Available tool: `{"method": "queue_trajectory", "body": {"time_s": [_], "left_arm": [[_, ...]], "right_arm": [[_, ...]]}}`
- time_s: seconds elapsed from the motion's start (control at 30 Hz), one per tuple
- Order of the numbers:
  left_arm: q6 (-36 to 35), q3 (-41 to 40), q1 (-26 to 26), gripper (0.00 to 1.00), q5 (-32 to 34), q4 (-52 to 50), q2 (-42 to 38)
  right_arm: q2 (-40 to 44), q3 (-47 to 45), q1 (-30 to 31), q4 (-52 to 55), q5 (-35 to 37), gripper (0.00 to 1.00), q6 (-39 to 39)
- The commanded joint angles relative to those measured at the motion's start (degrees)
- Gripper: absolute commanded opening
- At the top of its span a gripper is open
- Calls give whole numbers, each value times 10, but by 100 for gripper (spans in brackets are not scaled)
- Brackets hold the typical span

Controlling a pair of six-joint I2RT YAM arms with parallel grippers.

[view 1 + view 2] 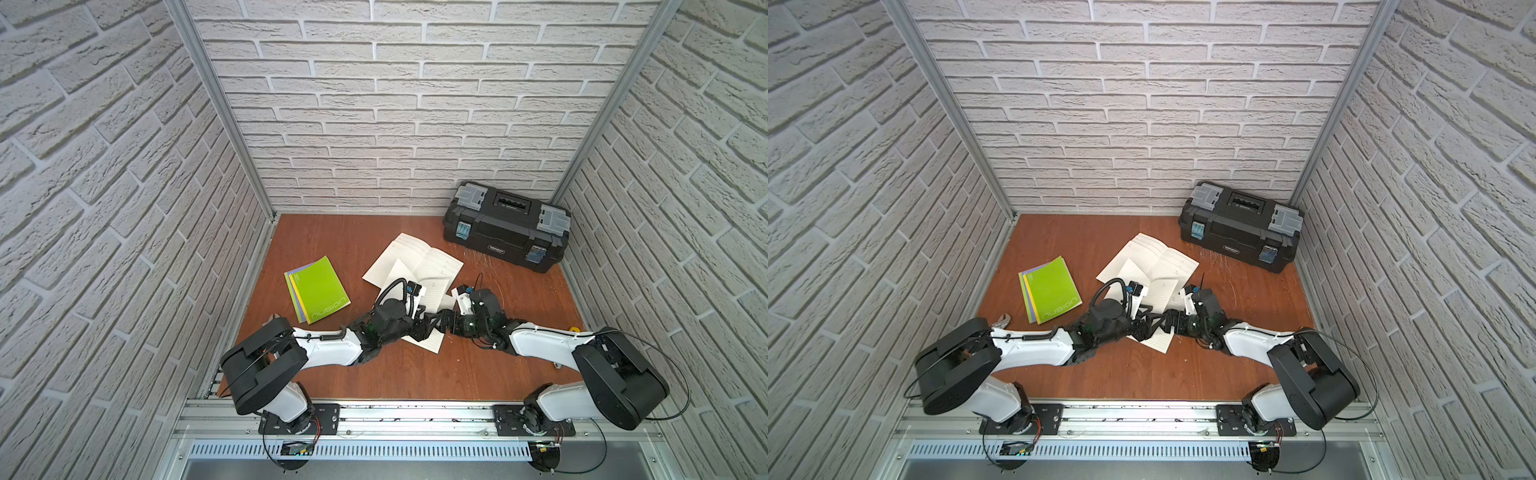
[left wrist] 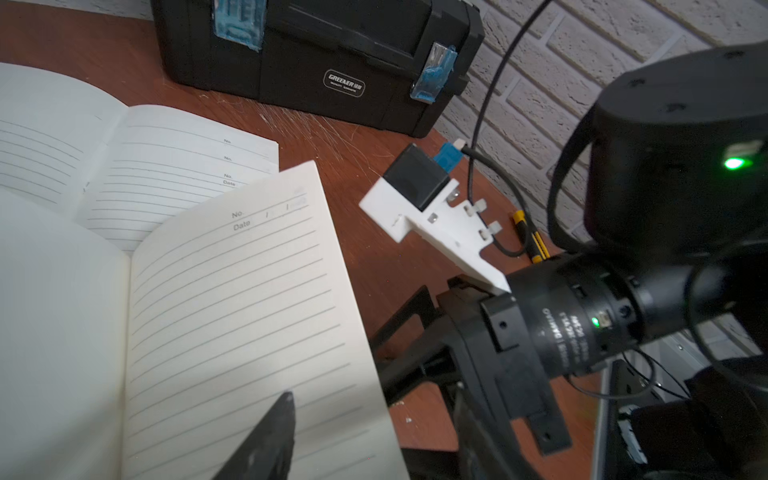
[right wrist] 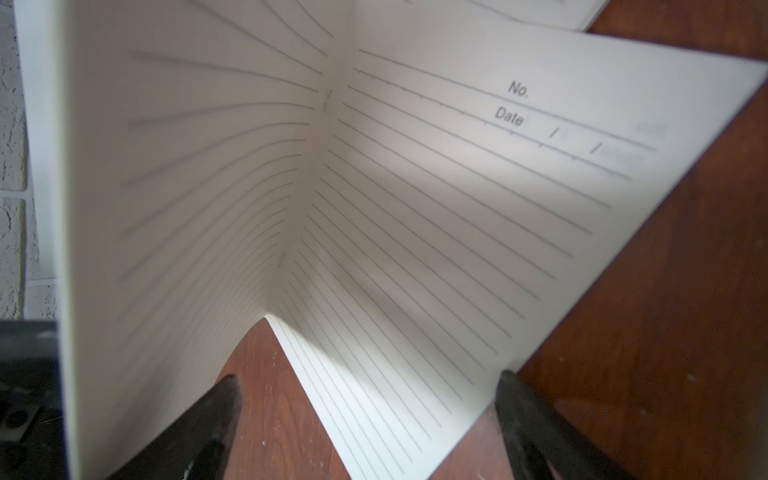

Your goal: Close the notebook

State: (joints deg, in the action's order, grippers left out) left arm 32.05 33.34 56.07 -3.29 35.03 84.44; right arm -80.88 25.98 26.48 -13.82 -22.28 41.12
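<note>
Two arms here, one gripper each. My right gripper (image 3: 369,376) has its two black fingers (image 3: 216,411) spread wide and pinching nothing. The near corner of the cream lined-paper notebook (image 3: 415,208) sits between them, its page edge right up against one finger. That notebook is half open in a V around the middle of the brown wooden tabletop (image 1: 415,374), one half standing nearly upright, the other leaning out the opposite way. My left gripper (image 1: 424,321) is on the upright side, and I see both of its fingers (image 2: 270,436), one lying over the inside page. They're still apart, so it isn't clamped on that half. Rest of the count: one second open lined notebook (image 1: 415,255) lying flat just behind, one stack of closed notebooks with a green cover on top (image 1: 320,289) (yellow and purple edges poke out, so looks like three) off to my left, one black plastic toolbox with grey latches (image 1: 505,232) in the far right corner, one silver wrench (image 1: 1003,321) by my left arm, one yellow-and-black tool handle (image 2: 528,232) near my right arm.
</note>
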Motion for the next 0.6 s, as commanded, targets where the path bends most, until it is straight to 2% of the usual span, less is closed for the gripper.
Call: {"method": "queue_trajectory", "body": {"time_s": [0.0, 0.07, 0.13, 0.2, 0.27, 0.33, 0.4, 0.43, 0.5, 0.57], "left_arm": [[-36, 37, 26, 60, 61, -94, -87], [-75, 59, 38, 61, 155, -206, -157], [-95, 55, 38, 61, 220, -254, -224], [-91, 46, 28, 60, 295, -297, -285], [-55, 40, -10, 55, 347, -367, -327], [-16, 33, -61, 47, 348, -427, -339], [0, 26, -92, 14, 353, -454, -330], [12, 25, -102, 9, 363, -470, -318], [41, 27, -118, 10, 383, -494, -293], [58, 15, -141, 3, 364, -477, -275]], "right_arm": [[-16, -9, 6, 23, 13, 95, -2], [-17, -9, 6, 24, 15, 95, -3], [-20, -9, 5, 24, 14, 95, -4], [-23, -8, 6, 24, 14, 95, -4], [-26, -10, 6, 18, 13, 95, -1], [-28, -10, 6, 15, 12, 95, 0], [-29, -8, 6, 16, 11, 95, 0], [-28, -9, 6, 17, 11, 95, 0], [-24, -10, 5, 22, 11, 95, -1], [-19, -10, 5, 27, 13, 95, -3]]}}
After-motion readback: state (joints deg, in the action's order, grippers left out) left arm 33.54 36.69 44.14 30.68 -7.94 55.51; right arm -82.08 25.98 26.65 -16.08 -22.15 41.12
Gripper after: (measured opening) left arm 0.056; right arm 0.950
